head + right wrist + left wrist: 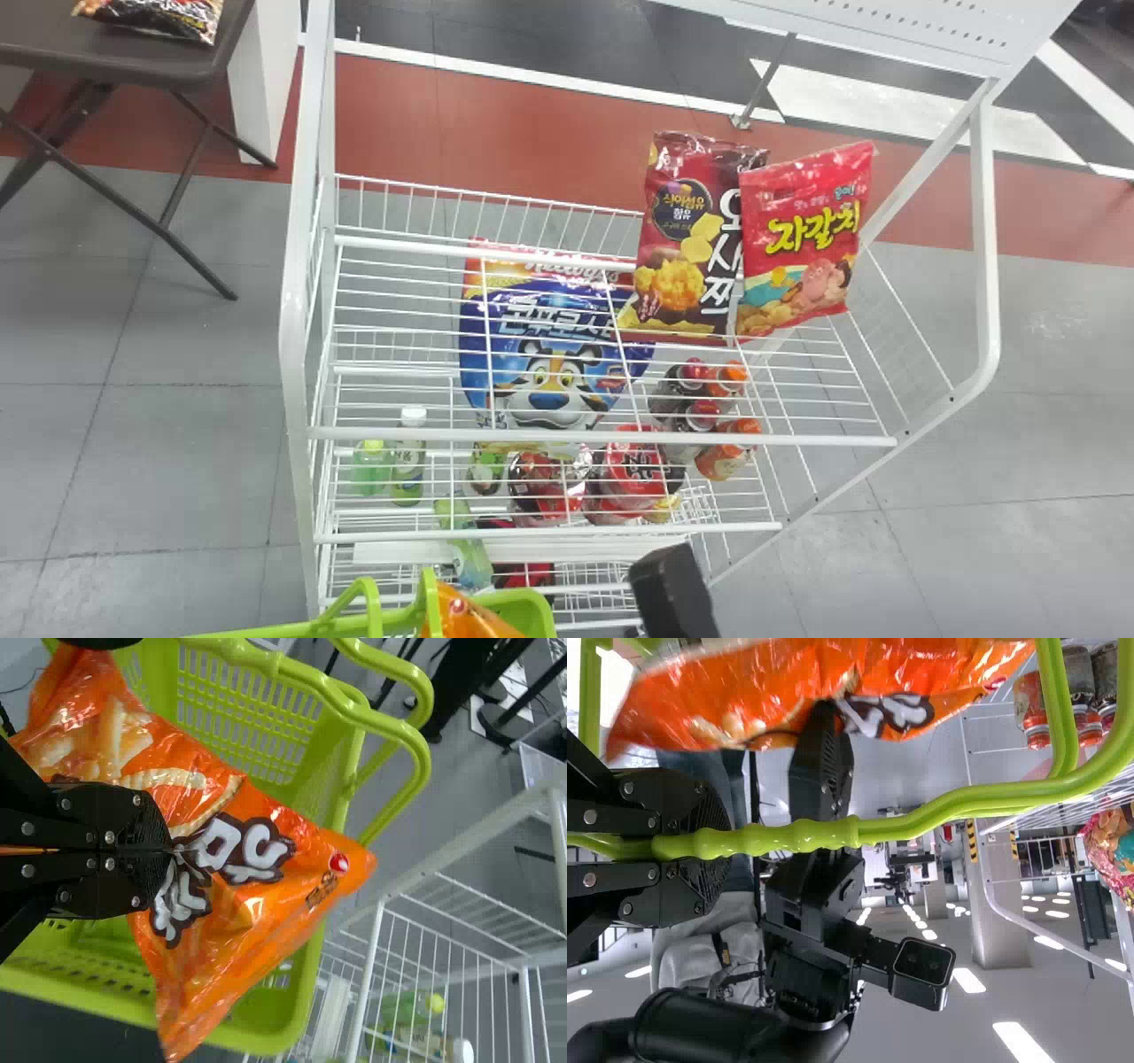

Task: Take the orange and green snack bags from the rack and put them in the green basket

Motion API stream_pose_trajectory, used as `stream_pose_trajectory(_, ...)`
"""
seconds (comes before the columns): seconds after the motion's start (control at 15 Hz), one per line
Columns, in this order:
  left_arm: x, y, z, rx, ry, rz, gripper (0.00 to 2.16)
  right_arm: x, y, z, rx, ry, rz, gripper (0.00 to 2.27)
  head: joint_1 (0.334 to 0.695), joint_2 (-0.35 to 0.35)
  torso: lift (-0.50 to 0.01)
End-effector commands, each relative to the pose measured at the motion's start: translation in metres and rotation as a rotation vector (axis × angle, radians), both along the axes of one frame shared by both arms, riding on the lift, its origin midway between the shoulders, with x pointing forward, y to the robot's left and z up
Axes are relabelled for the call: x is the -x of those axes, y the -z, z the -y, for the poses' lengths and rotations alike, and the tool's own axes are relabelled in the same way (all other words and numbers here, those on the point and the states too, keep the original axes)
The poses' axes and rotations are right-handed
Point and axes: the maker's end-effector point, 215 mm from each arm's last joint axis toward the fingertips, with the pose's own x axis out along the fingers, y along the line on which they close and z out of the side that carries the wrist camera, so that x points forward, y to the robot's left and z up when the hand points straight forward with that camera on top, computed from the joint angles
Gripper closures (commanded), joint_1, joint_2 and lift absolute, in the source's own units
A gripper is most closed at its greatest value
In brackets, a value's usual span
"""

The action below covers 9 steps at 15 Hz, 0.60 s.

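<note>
The dark end of my right gripper's wrist [673,592] rises from the bottom edge in the head view, right of the green basket [532,611]. An orange snack bag [474,620] shows at the basket's rim. In the right wrist view my right gripper [170,850] is shut on the orange snack bag [266,881], over the open mouth of the green basket [266,1041]. My left gripper [713,843] is shut around the basket's green handle [921,826] in the left wrist view; the orange snack bag [744,695] lies across that view's top.
The white wire rack [602,437] stands ahead. Its upper level holds a dark red bag [678,239] and a red bag [802,244]; a blue cereal bag [549,354], bottles and cups are lower down. A brown folding table [133,53] stands at the far left.
</note>
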Motion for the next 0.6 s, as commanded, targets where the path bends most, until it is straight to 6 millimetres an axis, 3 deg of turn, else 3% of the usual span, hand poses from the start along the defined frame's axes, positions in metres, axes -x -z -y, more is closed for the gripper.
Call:
stream_pose_trajectory(0.0,0.002,-0.002,0.001,0.007,0.0,-0.003,2.15,-0.008,0.014,-0.01,0.01,-0.022,0.04,2.25,0.695,-0.35,0.0)
stream_pose_trajectory(0.27,0.006,-0.003,0.004,0.014,0.006,-0.005,2.15,-0.027,0.041,-0.022,-0.003,-0.035,0.102,2.25,0.695,-0.35,0.0)
stream_pose_trajectory(0.53,0.013,-0.005,0.008,0.012,0.014,0.003,2.15,-0.021,0.074,-0.042,0.033,-0.064,0.09,2.25,0.695,-0.35,0.0)
